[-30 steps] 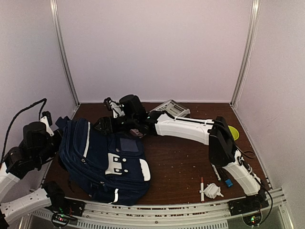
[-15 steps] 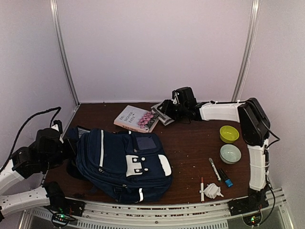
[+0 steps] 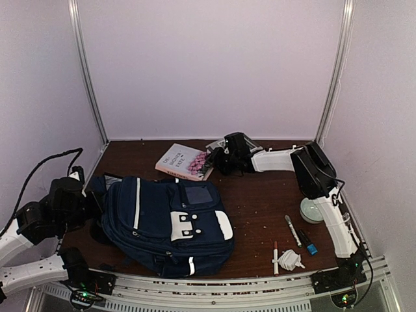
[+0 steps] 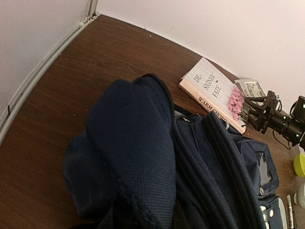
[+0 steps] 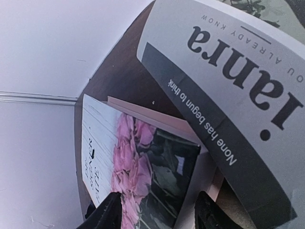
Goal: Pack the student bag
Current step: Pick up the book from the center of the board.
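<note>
Backpack [image 3: 166, 221] lies lengthwise left to right, top probably leftward.

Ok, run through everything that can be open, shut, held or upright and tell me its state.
student bag: lying flat, front up, flap down.
left pincer: shut, apparently on the bag's edge.
right pincer: fingers apart at the book's corner; grip unclear.
book: closed, flat, cover up.
magazine: closed, flat.
pale bowl: upright.

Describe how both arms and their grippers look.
Both arms have white shells between bulky black joints. A thin black cable loops off the left arm. The right arm ends in a black right gripper with dark fingers. The left gripper is hidden.
</note>
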Controlling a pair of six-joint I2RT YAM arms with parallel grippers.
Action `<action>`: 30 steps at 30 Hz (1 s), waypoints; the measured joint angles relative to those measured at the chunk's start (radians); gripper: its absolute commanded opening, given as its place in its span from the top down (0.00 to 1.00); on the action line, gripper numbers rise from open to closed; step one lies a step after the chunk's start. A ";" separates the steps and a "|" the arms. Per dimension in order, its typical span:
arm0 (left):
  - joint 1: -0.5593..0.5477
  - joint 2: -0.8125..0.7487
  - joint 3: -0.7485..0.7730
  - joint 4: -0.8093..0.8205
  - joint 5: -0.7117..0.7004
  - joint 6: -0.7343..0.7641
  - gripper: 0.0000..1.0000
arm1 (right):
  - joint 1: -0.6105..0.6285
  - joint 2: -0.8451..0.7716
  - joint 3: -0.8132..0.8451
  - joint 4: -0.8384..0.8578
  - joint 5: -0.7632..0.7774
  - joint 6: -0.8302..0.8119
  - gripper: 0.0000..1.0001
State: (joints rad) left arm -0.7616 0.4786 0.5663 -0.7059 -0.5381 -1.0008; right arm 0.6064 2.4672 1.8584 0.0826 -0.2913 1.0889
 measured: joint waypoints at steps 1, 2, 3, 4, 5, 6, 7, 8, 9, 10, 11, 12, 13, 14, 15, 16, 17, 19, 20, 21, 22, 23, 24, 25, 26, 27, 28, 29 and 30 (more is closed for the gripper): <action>-0.001 0.003 0.000 0.000 -0.003 0.004 1.00 | 0.000 0.008 0.010 0.005 -0.005 0.013 0.50; -0.003 0.008 0.000 0.001 -0.007 0.010 1.00 | 0.001 0.015 0.019 0.006 -0.010 0.023 0.54; -0.004 0.013 0.001 0.001 -0.012 0.019 1.00 | 0.001 0.024 0.029 0.011 -0.019 0.037 0.59; -0.004 0.016 0.002 0.000 -0.016 0.025 1.00 | 0.002 0.032 0.039 0.013 -0.026 0.044 0.65; -0.005 0.019 0.003 0.000 -0.020 0.033 1.00 | 0.003 0.039 0.048 0.014 -0.034 0.054 0.71; -0.005 0.022 0.005 0.000 -0.024 0.038 1.00 | 0.004 0.046 0.056 0.015 -0.040 0.068 0.78; -0.006 0.025 0.007 0.000 -0.026 0.043 1.00 | 0.005 0.051 0.062 0.018 -0.047 0.079 0.88; -0.006 0.027 0.009 0.000 -0.027 0.048 1.00 | 0.005 0.055 0.068 0.018 -0.052 0.086 0.97; -0.006 0.030 0.010 0.000 -0.030 0.053 1.00 | 0.005 0.060 0.074 0.021 -0.057 0.095 1.00; -0.006 0.033 0.012 0.000 -0.032 0.057 1.00 | 0.005 0.066 0.084 0.026 -0.068 0.104 1.00; -0.006 0.035 0.013 0.000 -0.034 0.061 1.00 | 0.004 0.069 0.092 0.032 -0.076 0.122 1.00; -0.006 0.036 0.014 -0.002 -0.035 0.065 1.00 | 0.004 0.071 0.097 0.038 -0.081 0.127 1.00; -0.006 0.038 0.015 -0.003 -0.037 0.069 1.00 | 0.004 0.073 0.101 0.047 -0.089 0.138 1.00; -0.007 0.039 0.016 -0.004 -0.039 0.074 1.00 | 0.003 0.073 0.101 0.053 -0.094 0.144 1.00; -0.008 0.039 0.017 -0.006 -0.041 0.079 1.00 | 0.003 0.073 0.101 0.058 -0.099 0.148 1.00; -0.009 0.039 0.017 -0.007 -0.042 0.080 1.00 | 0.003 0.073 0.101 0.062 -0.103 0.150 1.00; -0.009 0.040 0.017 -0.008 -0.042 0.083 0.99 | 0.000 0.073 0.101 0.066 -0.107 0.150 1.00; -0.009 0.047 0.017 -0.007 -0.043 0.084 0.78 | -0.006 0.072 0.099 0.078 -0.114 0.145 1.00; -0.009 0.051 0.017 -0.007 -0.043 0.085 0.70 | -0.007 0.068 0.095 0.082 -0.116 0.139 1.00; -0.009 0.059 0.017 -0.007 -0.047 0.088 0.64 | -0.009 0.058 0.078 0.087 -0.117 0.127 1.00; -0.009 0.066 0.017 -0.005 -0.052 0.087 0.61 | -0.013 0.041 0.055 0.088 -0.117 0.112 1.00; -0.009 0.073 0.017 -0.006 -0.059 0.090 0.57 | -0.016 0.020 0.029 0.087 -0.117 0.095 1.00; -0.009 0.081 0.018 -0.007 -0.070 0.089 0.52 | -0.021 -0.003 0.004 0.086 -0.118 0.083 1.00; -0.008 0.087 0.019 -0.010 -0.076 0.094 0.46 | -0.027 -0.039 -0.035 0.089 -0.120 0.064 1.00; -0.008 0.094 0.021 -0.013 -0.085 0.094 0.40 | -0.033 -0.077 -0.071 0.090 -0.120 0.049 1.00; -0.008 0.096 0.025 -0.017 -0.091 0.099 0.34 | -0.041 -0.118 -0.112 0.097 -0.120 0.034 1.00; -0.008 0.097 0.031 -0.023 -0.099 0.101 0.30 | -0.050 -0.166 -0.153 0.100 -0.120 0.016 1.00; -0.008 0.097 0.035 -0.027 -0.103 0.108 0.28 | -0.060 -0.217 -0.198 0.111 -0.120 0.002 1.00; -0.008 0.097 0.042 -0.036 -0.112 0.105 0.25 | -0.070 -0.269 -0.242 0.118 -0.121 -0.014 1.00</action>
State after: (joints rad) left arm -0.7692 0.5751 0.6083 -0.7422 -0.6502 -0.8959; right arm 0.5362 2.1979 1.6161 0.2005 -0.4122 1.0748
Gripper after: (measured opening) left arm 0.676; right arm 0.014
